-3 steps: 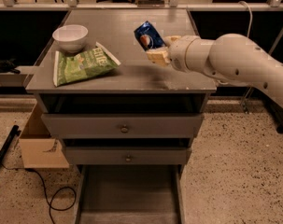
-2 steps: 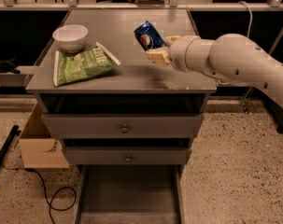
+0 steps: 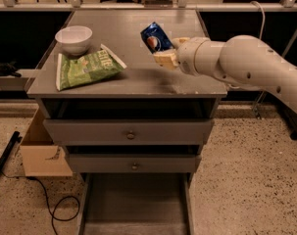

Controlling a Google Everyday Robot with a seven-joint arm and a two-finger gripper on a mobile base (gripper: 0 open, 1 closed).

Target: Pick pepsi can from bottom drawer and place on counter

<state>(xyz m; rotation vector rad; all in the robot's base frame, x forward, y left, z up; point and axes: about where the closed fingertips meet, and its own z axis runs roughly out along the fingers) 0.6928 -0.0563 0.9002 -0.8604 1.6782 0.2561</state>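
The gripper (image 3: 163, 57) was opening around the tilted pepsi can (image 3: 155, 37) above the right side of the counter (image 3: 138, 75). It should stand it straight, lower slowly, then let go.

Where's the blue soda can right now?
Camera view, right of centre: the small blue metal soda can is tilted in the claw above the grey counter, right of the green chip bag.
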